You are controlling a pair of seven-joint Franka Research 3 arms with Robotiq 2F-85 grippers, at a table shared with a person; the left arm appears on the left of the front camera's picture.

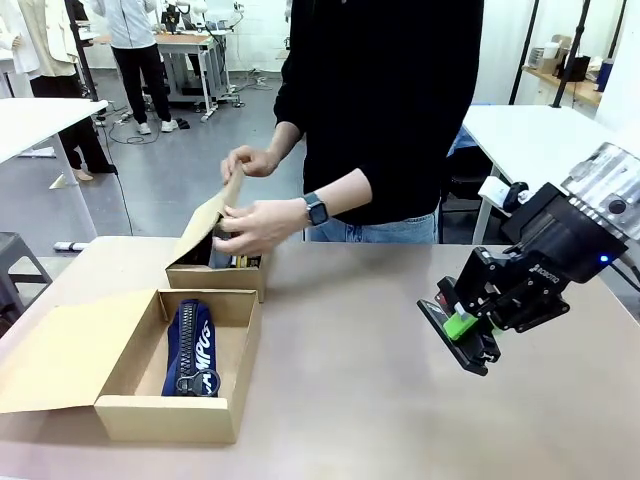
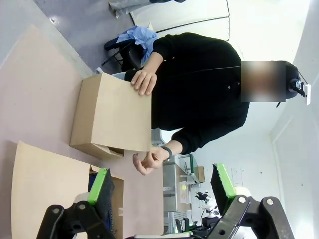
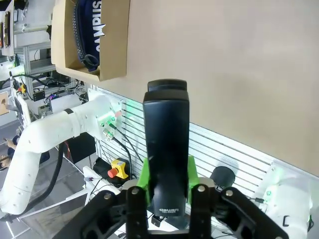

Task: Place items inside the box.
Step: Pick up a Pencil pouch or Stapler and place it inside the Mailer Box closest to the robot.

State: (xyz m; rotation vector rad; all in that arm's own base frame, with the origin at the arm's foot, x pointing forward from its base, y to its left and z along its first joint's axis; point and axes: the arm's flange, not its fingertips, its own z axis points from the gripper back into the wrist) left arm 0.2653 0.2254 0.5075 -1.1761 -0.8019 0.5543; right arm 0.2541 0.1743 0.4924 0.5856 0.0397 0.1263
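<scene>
- Two claws, one loaded: the right claw [image 1: 465, 330] is clamped on the stapler [image 3: 166, 149]. It hangs above the counter [image 1: 350, 410] on its right side, and the stapler's long axis runs across the fingers, jutting out on both sides of them.
- The left claw [image 2: 160, 191] has its jaws apart, with nothing between them.
- The box [image 1: 170, 415] sits well apart to the left of the right claw. Its flap [image 1: 60, 355] is laid open leftward and the top is unobstructed.
- The pouch [image 1: 195, 345] already lies inside, lengthwise near to far, with bare floor on either side.
- Judgement: the stapler must travel left across the counter and go in parallel to the pouch, beside it. The left arm is nearer the box but holds nothing.
- Farther back, a person's hands [image 1: 262, 225] work at the small box [image 1: 215, 275], just behind the box, so there is a risk of crowding.
</scene>
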